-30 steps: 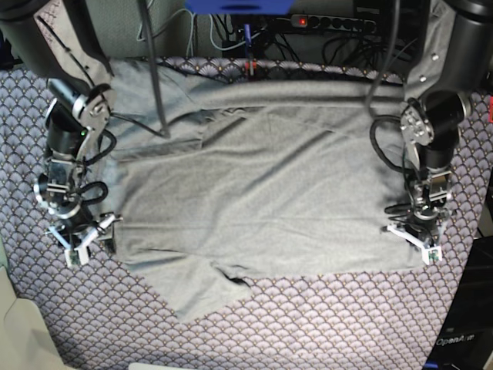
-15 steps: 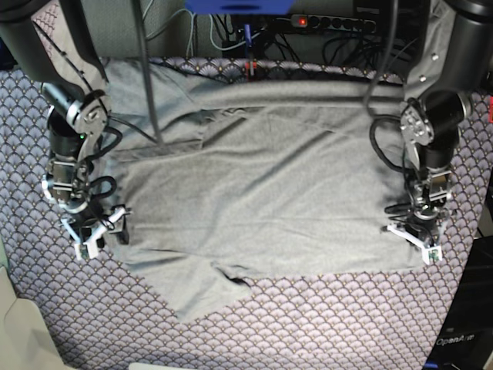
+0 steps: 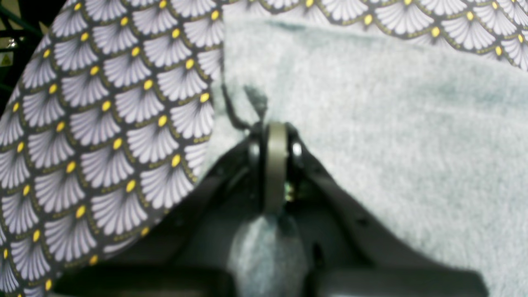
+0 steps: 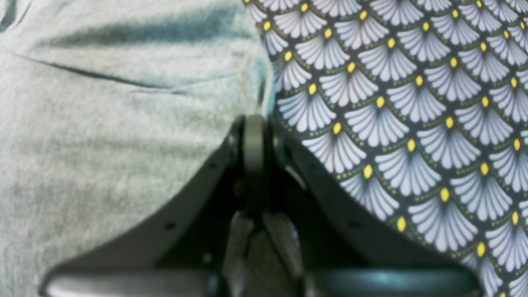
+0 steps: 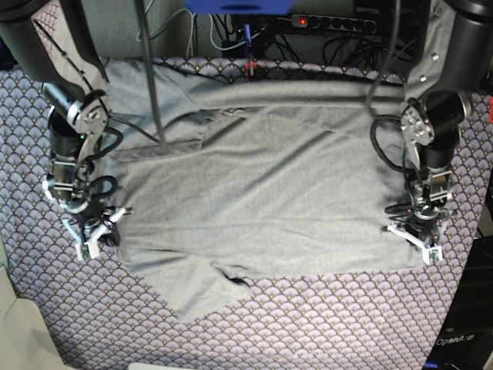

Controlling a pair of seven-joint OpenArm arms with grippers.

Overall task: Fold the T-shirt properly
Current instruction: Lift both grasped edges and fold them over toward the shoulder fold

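Note:
The light grey T-shirt lies spread flat on the table, one sleeve pointing to the front edge. At the shirt's right edge in the base view, my left gripper is shut. The left wrist view shows its tips pinched on the T-shirt, with a fold of grey cloth bunched behind them. My right gripper is at the shirt's left edge. Seen from the right wrist, its tips are shut on the shoulder of the T-shirt.
A purple scallop-patterned tablecloth covers the table around the shirt. Black cables and a power strip run along the back. One dark cable hangs over the shirt's far left part. A pale object sits at the front left corner.
My right gripper has moved in to the shirt's left edge and gone from open to shut on the shoulder. The left arm has stayed still.

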